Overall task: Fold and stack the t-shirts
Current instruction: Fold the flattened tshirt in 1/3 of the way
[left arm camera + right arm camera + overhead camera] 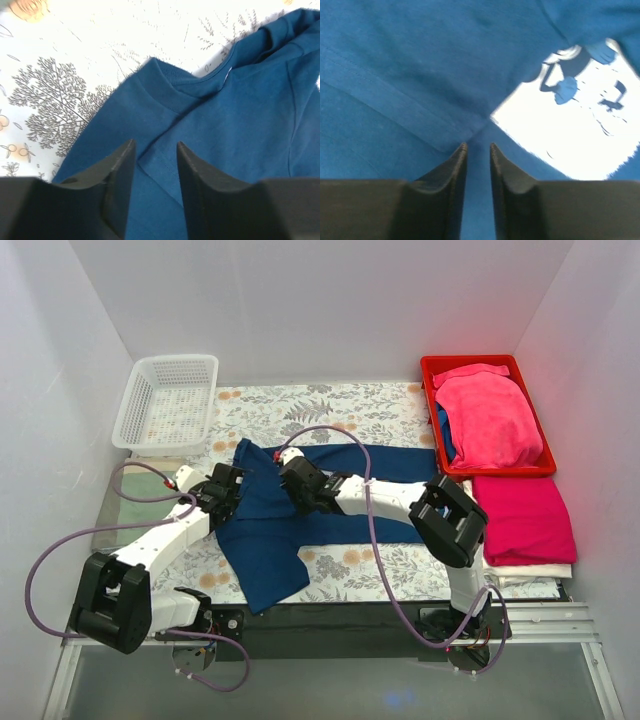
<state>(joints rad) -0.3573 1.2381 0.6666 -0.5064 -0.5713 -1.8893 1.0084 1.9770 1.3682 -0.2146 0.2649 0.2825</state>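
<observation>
The navy blue t-shirt (270, 530) lies spread and partly rumpled on the floral table cover. My left gripper (228, 490) is low over its left side. In the left wrist view the left gripper (155, 147) is open, its fingers straddling a cloth fold just below the collar (170, 85). My right gripper (293, 476) is over the shirt's upper middle. In the right wrist view the right gripper (477, 146) has its jaws nearly together on navy cloth, where creases meet at the tips. The pale blue print (575, 125) shows beside it. Folded magenta-pink t-shirts (525, 520) lie at the right.
A red bin (430, 390) at the back right holds a crumpled pink shirt (490, 420). A white mesh basket (165, 400) stands at the back left. A grey-green mat (120, 510) lies at the left edge. White walls enclose the table.
</observation>
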